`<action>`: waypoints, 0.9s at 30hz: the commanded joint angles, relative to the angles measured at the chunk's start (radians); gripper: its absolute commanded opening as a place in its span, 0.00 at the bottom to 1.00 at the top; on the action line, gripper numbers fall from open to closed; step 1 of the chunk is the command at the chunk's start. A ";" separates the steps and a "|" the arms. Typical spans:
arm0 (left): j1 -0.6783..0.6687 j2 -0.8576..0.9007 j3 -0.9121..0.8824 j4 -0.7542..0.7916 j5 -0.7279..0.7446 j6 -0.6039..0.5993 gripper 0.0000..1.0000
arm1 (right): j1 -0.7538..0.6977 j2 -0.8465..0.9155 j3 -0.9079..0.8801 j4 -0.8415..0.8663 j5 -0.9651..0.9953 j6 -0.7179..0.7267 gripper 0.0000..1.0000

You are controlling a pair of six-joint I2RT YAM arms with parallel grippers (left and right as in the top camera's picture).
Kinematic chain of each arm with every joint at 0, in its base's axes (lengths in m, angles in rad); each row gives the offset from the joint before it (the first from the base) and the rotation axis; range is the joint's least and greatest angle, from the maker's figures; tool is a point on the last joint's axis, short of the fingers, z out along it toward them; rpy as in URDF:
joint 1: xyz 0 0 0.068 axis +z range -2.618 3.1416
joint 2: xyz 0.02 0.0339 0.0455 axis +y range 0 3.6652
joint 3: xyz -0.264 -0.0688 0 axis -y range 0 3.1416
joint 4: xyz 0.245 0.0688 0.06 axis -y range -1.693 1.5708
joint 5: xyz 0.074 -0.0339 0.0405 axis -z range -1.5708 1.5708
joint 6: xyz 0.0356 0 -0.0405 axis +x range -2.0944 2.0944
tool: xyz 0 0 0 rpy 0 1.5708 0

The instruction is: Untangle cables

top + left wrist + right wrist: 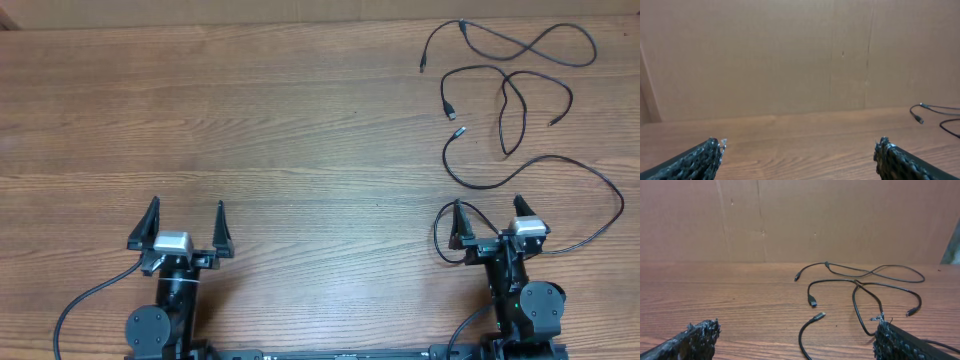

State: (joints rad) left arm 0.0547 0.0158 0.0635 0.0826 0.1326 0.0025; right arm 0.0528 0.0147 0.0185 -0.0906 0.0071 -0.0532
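Note:
Three thin black cables lie spread apart at the table's far right. The farthest cable (520, 45) (865, 271) loops across itself near the back edge. The middle cable (512, 95) (840, 281) crosses itself once. The nearest cable (570, 165) has a silver-tipped plug (458, 131) (818, 316) and sweeps round toward my right arm. My right gripper (488, 212) (796, 327) stands open well above that cable, with nothing between its fingers. My left gripper (187, 215) (799, 147) is open over bare wood at the near left. Only cable ends (932, 107) show at the right edge of its view.
The wooden table (250, 120) ends at a brown cardboard wall (790, 50) along the back. Thicker black wires (80, 305) run from both arm bases at the front edge.

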 commanded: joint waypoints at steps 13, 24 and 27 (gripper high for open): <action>0.003 -0.013 -0.059 -0.061 0.018 -0.010 0.99 | -0.002 -0.012 -0.010 0.006 -0.002 -0.004 1.00; 0.003 -0.013 -0.059 -0.157 -0.046 0.002 0.99 | -0.002 -0.012 -0.010 0.006 -0.002 -0.004 1.00; 0.003 -0.013 -0.059 -0.156 -0.047 0.002 1.00 | -0.002 -0.012 -0.010 0.006 -0.002 -0.004 1.00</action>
State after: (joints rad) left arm 0.0544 0.0151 0.0097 -0.0685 0.1081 0.0002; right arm 0.0528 0.0147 0.0185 -0.0898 0.0067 -0.0521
